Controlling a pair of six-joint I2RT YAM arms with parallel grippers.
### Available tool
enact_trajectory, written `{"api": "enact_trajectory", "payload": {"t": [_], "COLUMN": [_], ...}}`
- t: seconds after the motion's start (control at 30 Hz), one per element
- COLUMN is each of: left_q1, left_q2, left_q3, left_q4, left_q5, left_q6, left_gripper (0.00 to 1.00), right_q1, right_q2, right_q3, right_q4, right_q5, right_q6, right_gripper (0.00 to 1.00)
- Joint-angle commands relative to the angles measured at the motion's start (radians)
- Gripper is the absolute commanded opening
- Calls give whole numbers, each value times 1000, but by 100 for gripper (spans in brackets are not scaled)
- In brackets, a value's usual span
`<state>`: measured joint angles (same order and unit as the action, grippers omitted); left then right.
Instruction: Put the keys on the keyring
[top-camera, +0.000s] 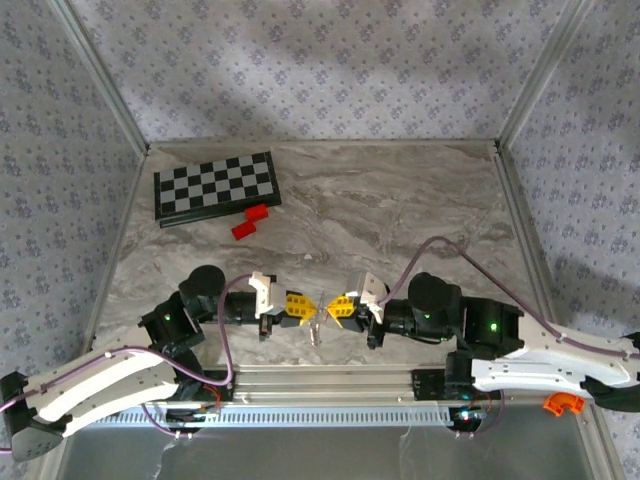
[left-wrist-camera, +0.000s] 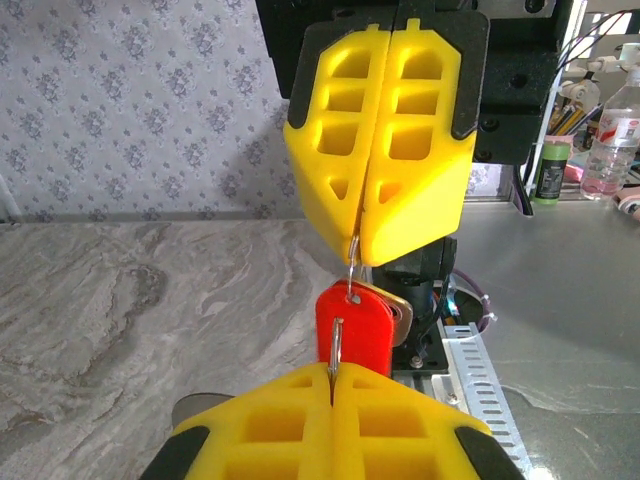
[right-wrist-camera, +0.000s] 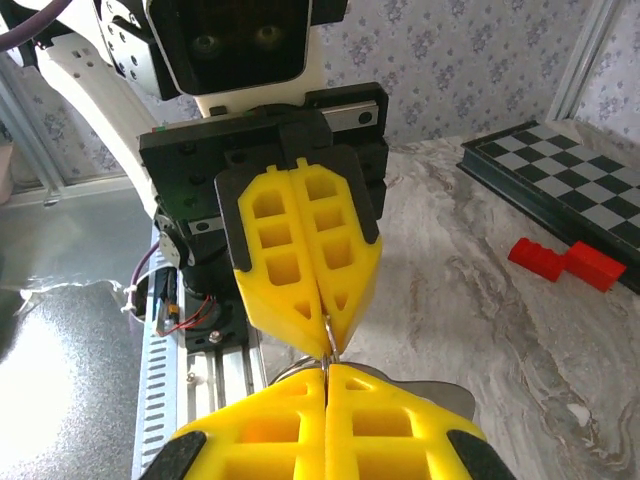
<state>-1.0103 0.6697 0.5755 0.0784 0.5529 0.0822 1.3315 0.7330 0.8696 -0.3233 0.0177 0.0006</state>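
Seeing ur left pincer & right pincer both clamped shut on the keyring, red key hanging btwn.

We are seeing bright yellow fingers backed in black on the left gripper and right gripper. We are noting a bright red plastic key and a thin silvery metal keyring. We are taking in a grey-veined marble worktop, a black-and-white checked chessboard, red rectangular blocks and lilac floral wallpaper.
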Motion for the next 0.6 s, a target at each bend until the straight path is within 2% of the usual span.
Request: {"api": "enact_trajectory", "payload": {"t": [0.0, 0.57], "left_q1": [-7, -7], "left_q2": [-9, -16], "left_q3": [35, 29], "left_q4": [37, 37], "left_q5": [18, -16], "left_q6": [10, 10], "left_gripper": [0, 0], "right_q1": [7, 11], "right_q2": [-5, 3], "right_q3": [-9, -5], "right_q4": [20, 17], "right_q5": [43, 24], "right_q6": [-19, -11], "right_gripper": [0, 0]}}
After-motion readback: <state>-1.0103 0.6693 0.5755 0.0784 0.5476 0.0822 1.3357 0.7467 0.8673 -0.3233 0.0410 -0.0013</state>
